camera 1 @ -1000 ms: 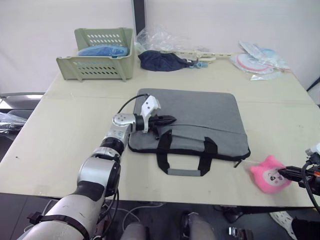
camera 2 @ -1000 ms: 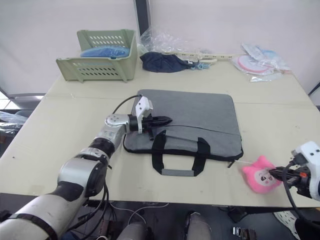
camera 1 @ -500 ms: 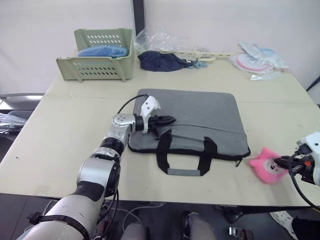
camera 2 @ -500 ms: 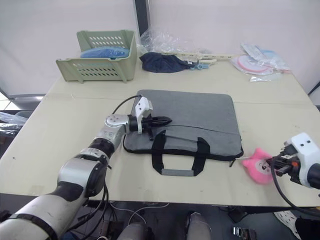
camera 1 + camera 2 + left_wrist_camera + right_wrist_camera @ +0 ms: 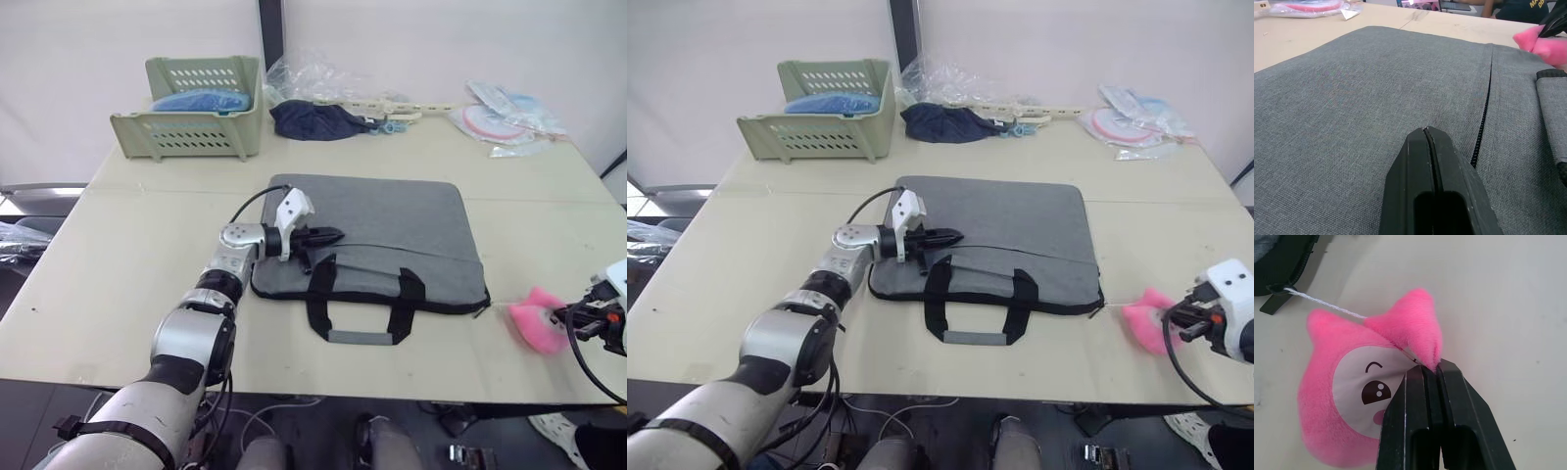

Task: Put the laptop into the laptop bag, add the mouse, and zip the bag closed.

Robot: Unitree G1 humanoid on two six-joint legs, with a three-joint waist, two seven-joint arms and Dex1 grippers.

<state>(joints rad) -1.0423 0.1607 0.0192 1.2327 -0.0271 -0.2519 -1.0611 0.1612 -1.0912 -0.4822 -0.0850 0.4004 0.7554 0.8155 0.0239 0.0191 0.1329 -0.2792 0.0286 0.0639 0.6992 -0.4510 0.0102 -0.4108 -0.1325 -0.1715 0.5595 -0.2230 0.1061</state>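
Right gripper (image 5: 1430,369) pinching pink plush (image 5: 1356,396) — beside laptop bag (image 5: 392,240)

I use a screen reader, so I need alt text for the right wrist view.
The right tool, shut, pinches an ear of a pink plush with a winking face. A white string runs from the plush to the zipper pull on the laptop bag, over a beige table.

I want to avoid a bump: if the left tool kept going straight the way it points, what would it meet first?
Most likely nothing soon: the left tool, shut, points low across the laptop bag, so it would skim the grey fabric toward the bag's right edge; depth is unclear.
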